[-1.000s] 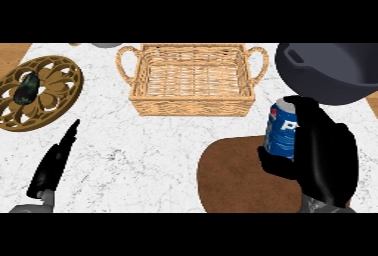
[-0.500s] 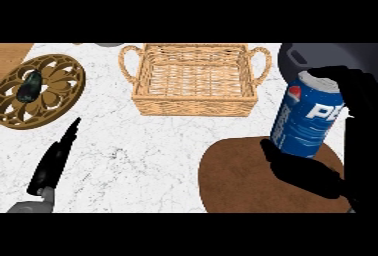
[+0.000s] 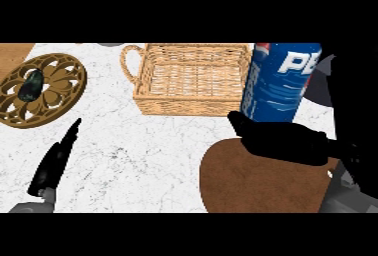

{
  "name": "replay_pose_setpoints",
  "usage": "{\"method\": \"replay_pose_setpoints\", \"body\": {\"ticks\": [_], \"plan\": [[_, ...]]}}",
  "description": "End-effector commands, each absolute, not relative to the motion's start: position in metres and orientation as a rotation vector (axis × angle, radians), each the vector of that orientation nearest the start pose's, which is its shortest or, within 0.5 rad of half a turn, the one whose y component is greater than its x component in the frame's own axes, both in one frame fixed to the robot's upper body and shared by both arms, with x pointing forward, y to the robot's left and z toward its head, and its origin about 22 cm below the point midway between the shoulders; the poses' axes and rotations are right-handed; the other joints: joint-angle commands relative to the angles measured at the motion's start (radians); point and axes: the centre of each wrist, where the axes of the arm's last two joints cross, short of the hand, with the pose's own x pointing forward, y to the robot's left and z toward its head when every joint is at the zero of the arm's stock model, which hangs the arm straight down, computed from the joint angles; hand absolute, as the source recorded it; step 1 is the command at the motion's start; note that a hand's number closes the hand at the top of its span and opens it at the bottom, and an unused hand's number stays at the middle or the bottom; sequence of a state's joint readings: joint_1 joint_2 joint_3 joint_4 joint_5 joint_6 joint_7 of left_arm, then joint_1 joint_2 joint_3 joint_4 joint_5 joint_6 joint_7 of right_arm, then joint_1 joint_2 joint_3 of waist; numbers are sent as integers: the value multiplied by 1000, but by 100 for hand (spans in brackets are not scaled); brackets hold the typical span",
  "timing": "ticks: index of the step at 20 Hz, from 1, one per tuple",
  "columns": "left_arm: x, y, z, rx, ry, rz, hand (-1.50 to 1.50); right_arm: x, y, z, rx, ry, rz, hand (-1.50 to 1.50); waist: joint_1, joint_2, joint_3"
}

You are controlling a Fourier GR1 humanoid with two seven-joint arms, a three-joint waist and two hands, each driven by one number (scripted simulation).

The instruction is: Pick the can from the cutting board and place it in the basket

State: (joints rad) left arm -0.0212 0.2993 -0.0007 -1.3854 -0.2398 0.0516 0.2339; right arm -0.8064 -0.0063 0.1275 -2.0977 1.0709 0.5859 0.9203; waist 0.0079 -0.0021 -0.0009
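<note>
Carrying over the cutting board [image 3: 258,180] toward the basket [image 3: 192,80] just left of the fingers; can [image 3: 280,82] upright, clamped in right hand [image 3: 284,140]. Best kept vertical until above the rim. Left hand [image 3: 52,162] resting, fingers straight.

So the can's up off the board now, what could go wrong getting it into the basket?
The can is tall and the right hand grips it around its side, so it might tip as it travels. It hangs beside the basket at the right handle, so a low sideways move could catch the rim or handle and shove the basket. Set down upright on the woven floor, it may topple. The left hand rests far off, unable to steady anything.
</note>
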Motion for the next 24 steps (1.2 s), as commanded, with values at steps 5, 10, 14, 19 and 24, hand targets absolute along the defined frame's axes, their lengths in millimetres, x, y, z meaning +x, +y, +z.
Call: {"method": "replay_pose_setpoints", "body": {"ticks": [5, 10, 14, 19, 24], "plan": [[247, 294, -15, 488, -1170, -329, 0, 282, -95, 303, -1017, -1559, 640, 150, 5, 3, 0], [257, 318, -19, 474, -1158, -314, 0, 307, -65, 292, -1003, -1523, 671, 150, 4, 5, 0], [261, 314, -16, 477, -1158, -318, 0, 323, -39, 271, -1019, -1478, 712, 150, 7, 6, 0], [255, 301, -15, 471, -1160, -316, 0, 353, -30, 247, -1044, -1413, 706, 150, 10, 5, 0], [254, 304, -14, 494, -1160, -297, 0, 368, -39, 204, -1065, -1375, 702, -150, 3, 5, 1]]}}
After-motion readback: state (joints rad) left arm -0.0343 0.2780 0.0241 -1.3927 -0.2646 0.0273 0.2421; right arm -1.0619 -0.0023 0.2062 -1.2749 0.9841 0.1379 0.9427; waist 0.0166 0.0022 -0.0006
